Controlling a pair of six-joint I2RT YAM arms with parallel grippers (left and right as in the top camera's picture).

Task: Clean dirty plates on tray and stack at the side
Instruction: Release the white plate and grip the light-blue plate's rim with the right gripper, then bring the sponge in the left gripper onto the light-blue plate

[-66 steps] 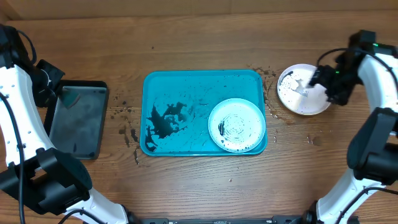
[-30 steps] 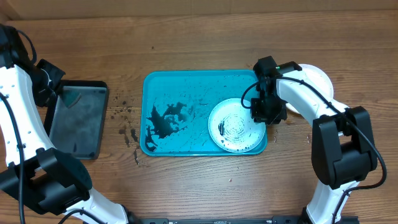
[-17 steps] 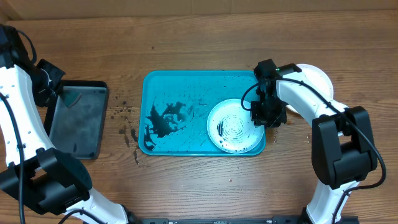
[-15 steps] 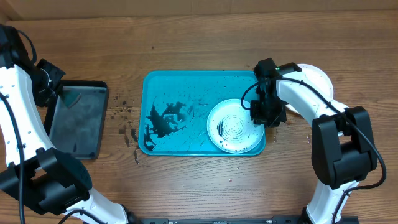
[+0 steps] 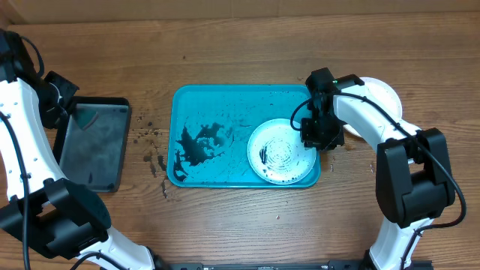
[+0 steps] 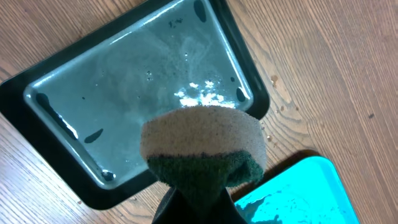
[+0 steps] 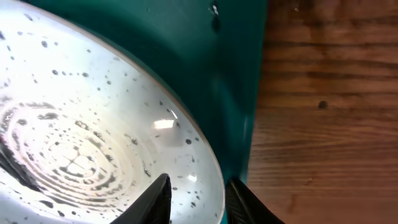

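We see the turquoise plastic tray (image 5: 225, 105) in the middle of the wooden table (image 5: 240, 45) — a rectangle with rounded corners and a low raised rim, its glossy floor blotched with black smears at the left and fine specks further up. In its right near corner lies a small round plate (image 5: 281, 152), pale and glazed, marked with concentric rings, black dots and a dark smear left of its centre.

The right gripper (image 5: 319, 139) is down at that plate's right edge. From the wrist camera, its two dark fingers (image 7: 158, 199) stand apart astride the rim, one over the plate's speckled inner slope and the other on the outer side above the tray wall. A gap shows between the inner finger and the rim, so the claw is spread rather than clamped.

Off the tray, on the bare wood to the right, sits a white plate (image 5: 384, 94), partly hidden behind the right arm.

At the far left, the left gripper (image 5: 58, 101) hangs over a smaller black tray (image 6: 56, 162), whose wet, shiny floor catches the light. Its claw is closed on a sponge (image 6: 202, 146) — a soft beige oval pad with a coarse dark-green scouring layer, pinched narrow where the fingers squeeze it.
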